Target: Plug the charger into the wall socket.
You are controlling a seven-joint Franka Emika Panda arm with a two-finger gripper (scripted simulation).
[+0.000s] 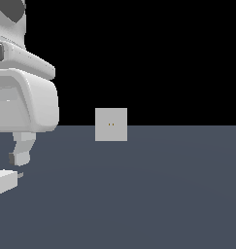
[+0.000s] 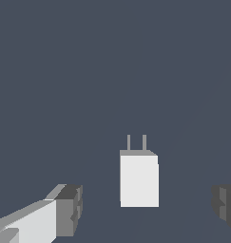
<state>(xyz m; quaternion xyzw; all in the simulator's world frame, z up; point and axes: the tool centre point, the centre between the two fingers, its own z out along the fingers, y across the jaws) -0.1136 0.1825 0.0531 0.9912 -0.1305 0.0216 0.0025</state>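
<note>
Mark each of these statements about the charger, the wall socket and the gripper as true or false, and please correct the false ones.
1. The gripper is open, with the charger lying between its fingers. True.
2. The charger is already plugged into the wall socket. False: it lies on the floor, far from the socket.
3. The wall socket stands upright and shows two small holes near its centre. True.
4. The fingers are pressing on the charger's sides. False: a gap shows on each side of it in the wrist view.
5. The charger has two prongs at one end. True.
</note>
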